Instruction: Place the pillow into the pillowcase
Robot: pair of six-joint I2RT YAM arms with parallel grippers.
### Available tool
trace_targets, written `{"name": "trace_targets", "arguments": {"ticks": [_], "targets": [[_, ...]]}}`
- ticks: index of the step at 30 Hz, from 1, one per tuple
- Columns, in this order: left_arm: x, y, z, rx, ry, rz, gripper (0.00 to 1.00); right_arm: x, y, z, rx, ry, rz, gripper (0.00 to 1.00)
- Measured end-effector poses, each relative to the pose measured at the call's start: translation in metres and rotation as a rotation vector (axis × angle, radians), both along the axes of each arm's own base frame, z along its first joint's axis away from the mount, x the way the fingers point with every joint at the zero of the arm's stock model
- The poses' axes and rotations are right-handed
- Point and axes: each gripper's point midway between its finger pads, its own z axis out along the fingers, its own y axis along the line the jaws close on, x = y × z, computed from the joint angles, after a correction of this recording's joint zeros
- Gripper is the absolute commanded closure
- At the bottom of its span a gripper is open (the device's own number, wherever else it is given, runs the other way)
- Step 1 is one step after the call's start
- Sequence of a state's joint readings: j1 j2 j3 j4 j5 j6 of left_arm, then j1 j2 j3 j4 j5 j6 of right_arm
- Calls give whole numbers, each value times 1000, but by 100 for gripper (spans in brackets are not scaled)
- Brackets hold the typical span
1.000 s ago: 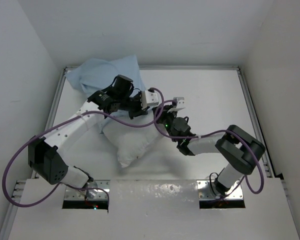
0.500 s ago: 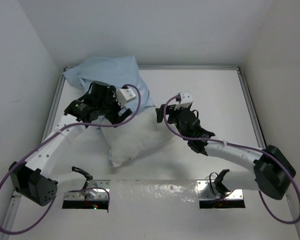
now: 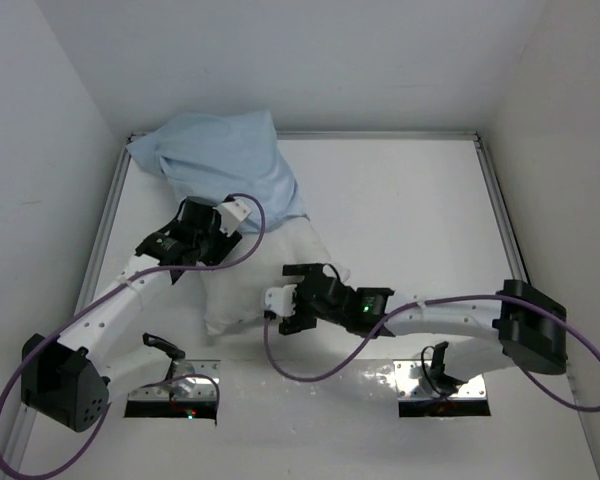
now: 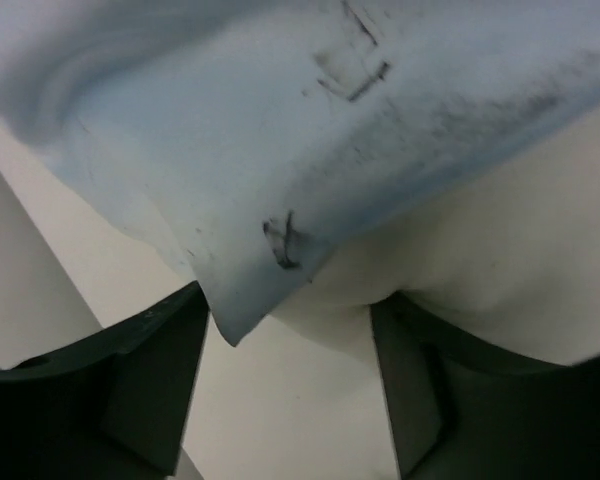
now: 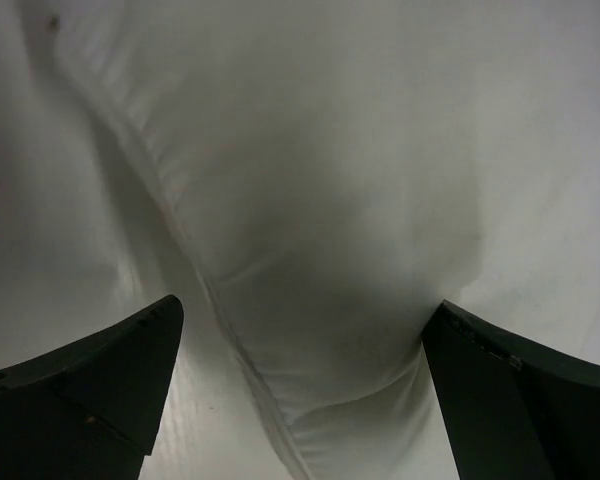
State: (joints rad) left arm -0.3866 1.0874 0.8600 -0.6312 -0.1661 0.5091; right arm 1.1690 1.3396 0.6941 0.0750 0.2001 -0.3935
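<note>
Now, with left gripper (image 4: 288,305) and right gripper (image 5: 302,310) both open, the light blue fabric pillowcase (image 3: 220,160) may slip off the plump white pillow (image 3: 255,285).

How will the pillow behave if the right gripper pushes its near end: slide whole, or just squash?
It probably squashes first: the pillow looks plump and is creased inside the open right gripper. It seems light for its bulk, so it may then slide on the smooth table. The thin, wrinkled pillowcase would likely bunch rather than resist.
</note>
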Motion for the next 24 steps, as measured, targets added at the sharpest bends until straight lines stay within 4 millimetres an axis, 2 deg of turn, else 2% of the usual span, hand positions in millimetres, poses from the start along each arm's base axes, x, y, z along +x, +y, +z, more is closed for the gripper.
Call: {"name": "trace_targets", "arguments": {"ticks": [1, 2, 4, 5, 7, 8, 9, 12, 15, 18, 20, 22, 23, 24], "targets": [[3, 4, -1, 7, -12, 19, 47, -5, 4, -4, -45, -48, 45, 1], [6, 7, -1, 13, -30, 38, 59, -8, 7, -6, -84, -94, 81, 1], [14, 12, 1, 22, -72, 76, 66, -9, 15, -9, -135, -179, 124, 1], [17, 14, 1, 28, -88, 86, 66, -8, 18, -11, -156, -212, 137, 1], [21, 17, 2, 32, -113, 105, 61, -3, 22, -17, -202, -282, 142, 1], [23, 17, 3, 31, -122, 109, 50, 0, 23, -20, -225, -313, 144, 1], [24, 18, 4, 31, -127, 110, 44, 3, 25, -21, -240, -340, 146, 1], [25, 20, 7, 36, -139, 119, 34, 7, 32, -19, -253, -409, 152, 1], [23, 26, 11, 57, -148, 139, 33, 6, 40, -9, -220, -450, 143, 1], [21, 32, 18, 82, -146, 160, 34, 6, 39, 1, -157, -406, 115, 3], [21, 34, 26, 88, -149, 173, 36, 8, 33, 19, -59, -310, 81, 10], [23, 36, 34, 83, -164, 189, 42, 20, 23, 48, 51, -249, 20, 19], [22, 38, 36, 80, -166, 201, 50, 28, 15, 69, 132, -214, -16, 23], [21, 41, 39, 74, -164, 217, 52, 35, 4, 92, 218, -194, -60, 23]]}}
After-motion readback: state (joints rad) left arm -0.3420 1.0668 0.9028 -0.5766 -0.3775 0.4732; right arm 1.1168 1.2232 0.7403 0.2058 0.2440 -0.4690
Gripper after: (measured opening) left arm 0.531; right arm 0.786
